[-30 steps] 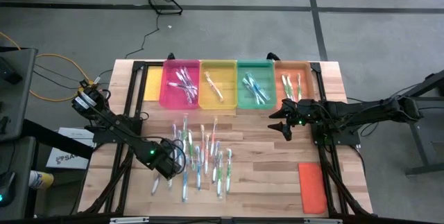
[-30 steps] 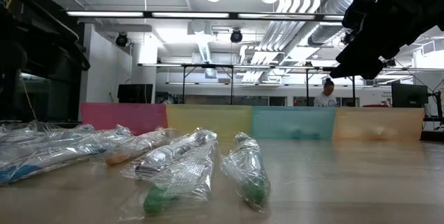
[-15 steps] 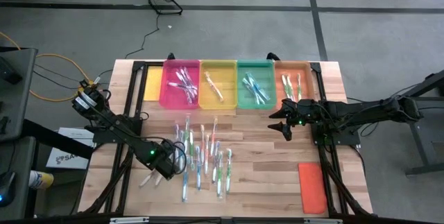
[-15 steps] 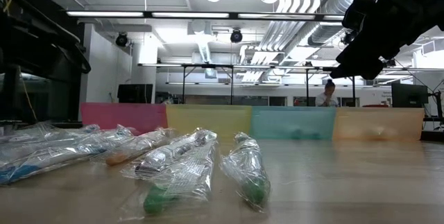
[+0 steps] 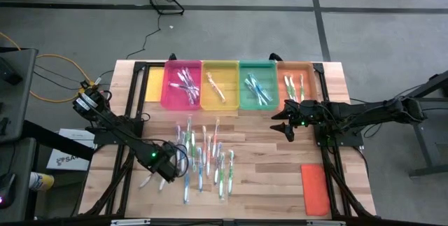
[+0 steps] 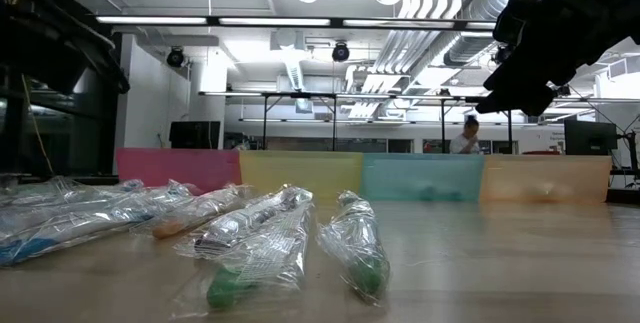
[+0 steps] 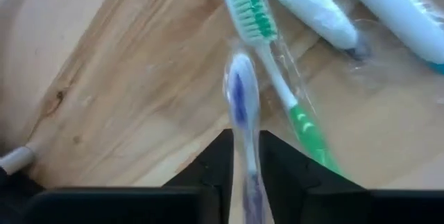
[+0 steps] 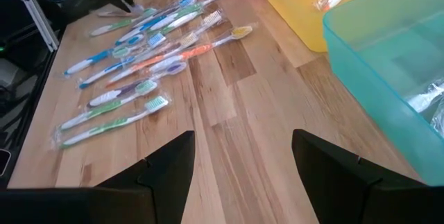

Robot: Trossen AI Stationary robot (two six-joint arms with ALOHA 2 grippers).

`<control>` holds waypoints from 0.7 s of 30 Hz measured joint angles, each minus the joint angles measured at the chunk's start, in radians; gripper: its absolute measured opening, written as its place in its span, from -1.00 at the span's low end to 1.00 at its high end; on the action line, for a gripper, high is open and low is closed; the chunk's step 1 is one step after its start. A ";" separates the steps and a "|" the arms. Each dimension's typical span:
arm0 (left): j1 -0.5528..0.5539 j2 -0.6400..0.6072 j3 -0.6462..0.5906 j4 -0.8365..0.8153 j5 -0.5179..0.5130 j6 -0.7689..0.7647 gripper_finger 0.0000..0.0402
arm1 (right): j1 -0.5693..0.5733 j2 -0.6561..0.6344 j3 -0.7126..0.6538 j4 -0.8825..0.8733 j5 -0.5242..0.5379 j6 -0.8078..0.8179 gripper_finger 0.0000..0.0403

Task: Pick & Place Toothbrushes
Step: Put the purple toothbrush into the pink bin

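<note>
Robot arm grips one toothbrush at the edge of a pile, four coloured trays waiting.

High view: the left gripper (image 5: 165, 172) sits low at the lower left of the table (image 5: 266, 184), at the left edge of the loose toothbrushes (image 5: 203, 157); the pink tray (image 5: 183, 84), yellow tray (image 5: 220, 84), green tray (image 5: 257, 84) and orange tray (image 5: 297, 84) line the top edge. The right gripper (image 5: 285, 122) waits right of centre. Low view: wrapped toothbrushes fill the lower left. Left wrist view: its fingers (image 7: 216, 163) are closed on a purple toothbrush (image 7: 243, 120), beside a green toothbrush (image 7: 270, 71). Right wrist view: wide-apart fingers (image 8: 173, 165), nothing between them. Likely step: picking; next, lift and carry to a matching tray.
</note>
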 joint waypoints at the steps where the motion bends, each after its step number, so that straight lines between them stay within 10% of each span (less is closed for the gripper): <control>1: 0.000 0.000 -0.004 -0.010 0.000 0.002 -0.64 | 0.000 0.000 0.000 0.000 0.001 0.001 0.17; 21: 0.001 -0.024 -0.006 -0.075 -0.073 0.105 -1.00 | 0.000 0.000 0.000 0.000 0.008 0.017 0.17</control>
